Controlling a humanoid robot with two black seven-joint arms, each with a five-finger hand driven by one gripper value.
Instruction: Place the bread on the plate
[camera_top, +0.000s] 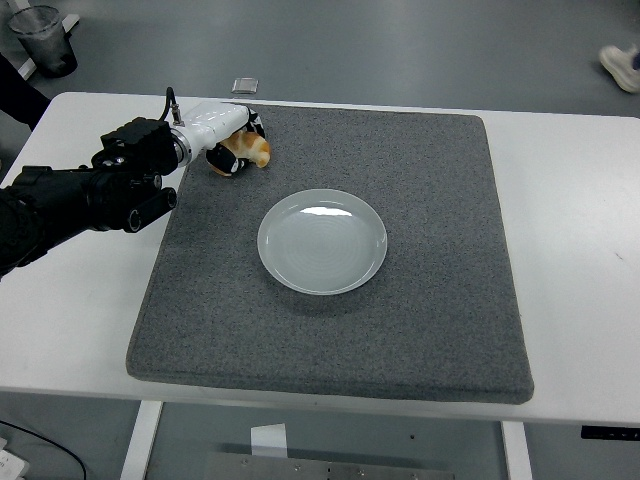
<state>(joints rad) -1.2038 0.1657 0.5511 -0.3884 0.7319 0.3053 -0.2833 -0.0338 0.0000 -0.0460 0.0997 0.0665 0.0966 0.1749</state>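
A small golden-brown piece of bread (250, 150) is at the far left corner of the grey mat (440, 300). My left hand (234, 143), white-backed with black fingers, is curled around the bread and holds it; the black arm comes in from the left edge. A round white plate (322, 241) sits empty in the middle of the mat, down and to the right of the hand. The right arm is out of view.
The mat lies on a white table (580, 220). A small clear square object (245, 85) rests on the floor beyond the table's far edge. A clear container (42, 38) stands on the floor at top left. A person's shoe (622, 66) shows at top right.
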